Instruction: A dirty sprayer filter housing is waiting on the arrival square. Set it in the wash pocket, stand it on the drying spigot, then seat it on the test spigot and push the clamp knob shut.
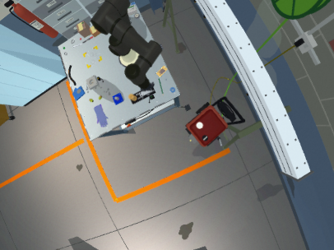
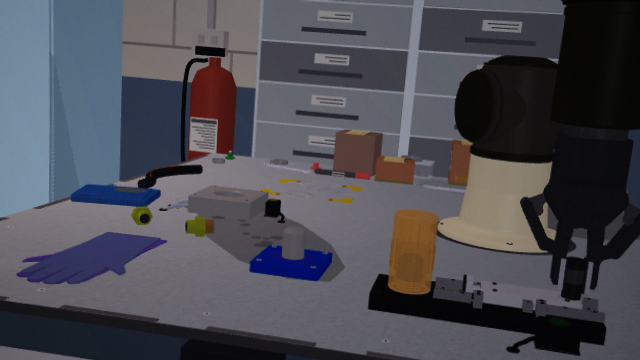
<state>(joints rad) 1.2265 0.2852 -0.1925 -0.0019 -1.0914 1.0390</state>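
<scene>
My gripper (image 2: 574, 285) (image 1: 147, 91) hangs over the right end of the black test fixture at the table's front right, and its fingers are closed around the dark clamp knob (image 2: 574, 284). The orange translucent filter housing (image 2: 413, 251) (image 1: 132, 97) stands upright on the left end of that fixture (image 2: 487, 306). The grey drying spigot on its blue base (image 2: 292, 255) (image 1: 118, 98) stands left of the fixture with nothing on it. The grey wash block with its round pocket (image 2: 228, 201) (image 1: 92, 82) sits further back and left.
Cardboard boxes (image 2: 357, 151) stand along the table's back edge near the robot's cream base (image 2: 500, 212). A purple glove (image 2: 92, 256), a blue pad (image 2: 116, 195) and a black hose (image 2: 170, 173) lie on the table's left side. A red cart (image 1: 206, 125) stands on the floor right of the table.
</scene>
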